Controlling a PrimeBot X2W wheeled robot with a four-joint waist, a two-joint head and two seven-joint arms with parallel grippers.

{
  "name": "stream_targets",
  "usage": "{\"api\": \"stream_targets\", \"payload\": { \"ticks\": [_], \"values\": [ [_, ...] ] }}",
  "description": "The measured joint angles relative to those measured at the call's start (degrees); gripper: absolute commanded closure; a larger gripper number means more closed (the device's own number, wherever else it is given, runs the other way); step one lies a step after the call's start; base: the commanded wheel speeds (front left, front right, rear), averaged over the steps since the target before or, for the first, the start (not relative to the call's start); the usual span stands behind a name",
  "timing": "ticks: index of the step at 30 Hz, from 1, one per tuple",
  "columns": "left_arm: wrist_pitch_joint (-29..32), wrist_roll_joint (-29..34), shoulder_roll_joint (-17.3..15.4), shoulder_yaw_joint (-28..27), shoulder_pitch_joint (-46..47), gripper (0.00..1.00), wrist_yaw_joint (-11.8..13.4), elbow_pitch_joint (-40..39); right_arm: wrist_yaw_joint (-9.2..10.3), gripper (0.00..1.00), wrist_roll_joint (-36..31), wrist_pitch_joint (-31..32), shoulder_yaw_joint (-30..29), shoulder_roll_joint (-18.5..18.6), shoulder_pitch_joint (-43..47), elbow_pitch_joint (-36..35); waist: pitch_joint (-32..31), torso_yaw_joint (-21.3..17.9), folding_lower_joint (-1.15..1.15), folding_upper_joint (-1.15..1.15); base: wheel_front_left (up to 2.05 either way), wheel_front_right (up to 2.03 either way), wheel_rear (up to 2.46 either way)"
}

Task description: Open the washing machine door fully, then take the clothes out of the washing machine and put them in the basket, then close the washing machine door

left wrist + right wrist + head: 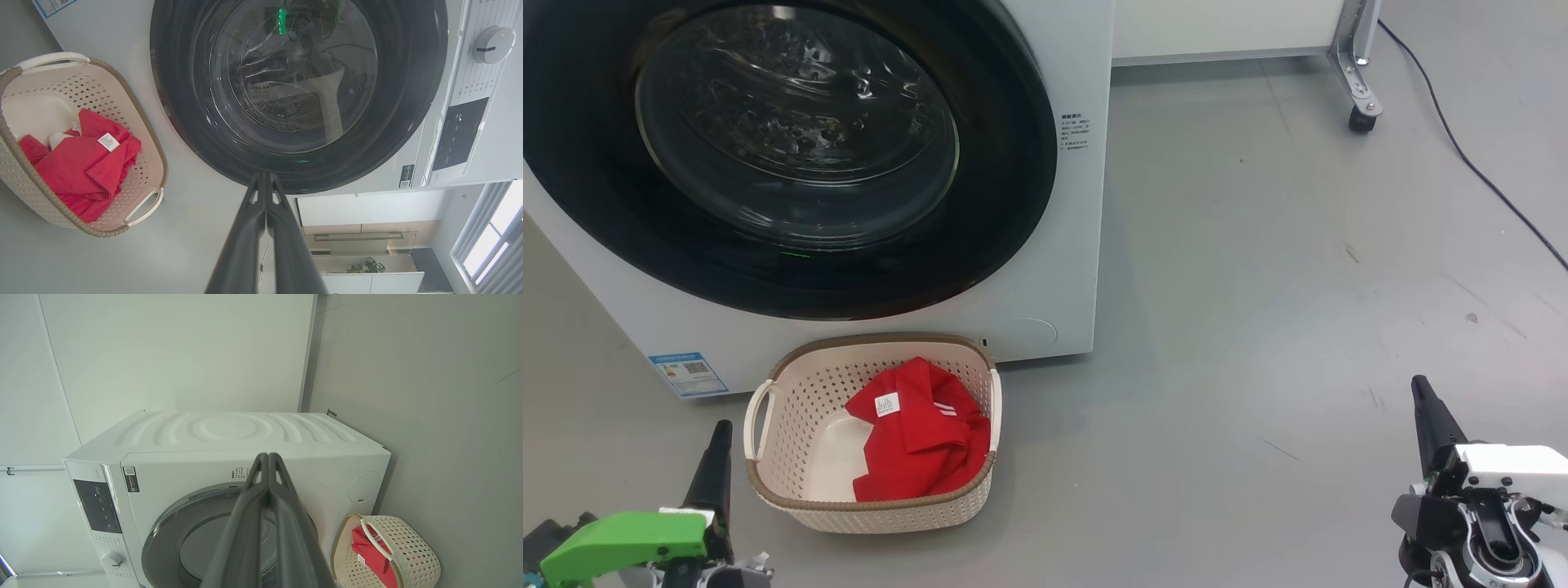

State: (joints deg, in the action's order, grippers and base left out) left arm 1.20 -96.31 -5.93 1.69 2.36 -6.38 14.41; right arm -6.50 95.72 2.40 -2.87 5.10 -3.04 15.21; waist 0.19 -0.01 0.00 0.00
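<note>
The white washing machine stands ahead with its round black-rimmed door lying flat against the front, shut. Through the door's glass I see the steel drum. In front of the machine, on the floor, sits the cream basket with the red clothes in it, white tag up. The same red clothes fill the near end of the basket in the left wrist view. My left gripper is shut and empty, just left of the basket. My right gripper is shut and empty, far right over bare floor.
A wheeled metal frame leg and a dark cable lie on the grey floor at the back right. The washer's control panel and dial are in the left wrist view. A wall stands behind the machine.
</note>
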Motion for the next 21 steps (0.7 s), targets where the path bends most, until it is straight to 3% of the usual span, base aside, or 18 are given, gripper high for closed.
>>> {"api": "stream_targets", "payload": {
  "ticks": [21],
  "values": [
    [0.32,0.0,0.0,-0.09,0.06,1.0,-0.11,0.55,-0.16,1.0,-0.01,0.08,-0.12,0.0,-0.04,0.31,-0.02,0.0,0.0,0.0,0.0,0.0,0.0]
  ]
}}
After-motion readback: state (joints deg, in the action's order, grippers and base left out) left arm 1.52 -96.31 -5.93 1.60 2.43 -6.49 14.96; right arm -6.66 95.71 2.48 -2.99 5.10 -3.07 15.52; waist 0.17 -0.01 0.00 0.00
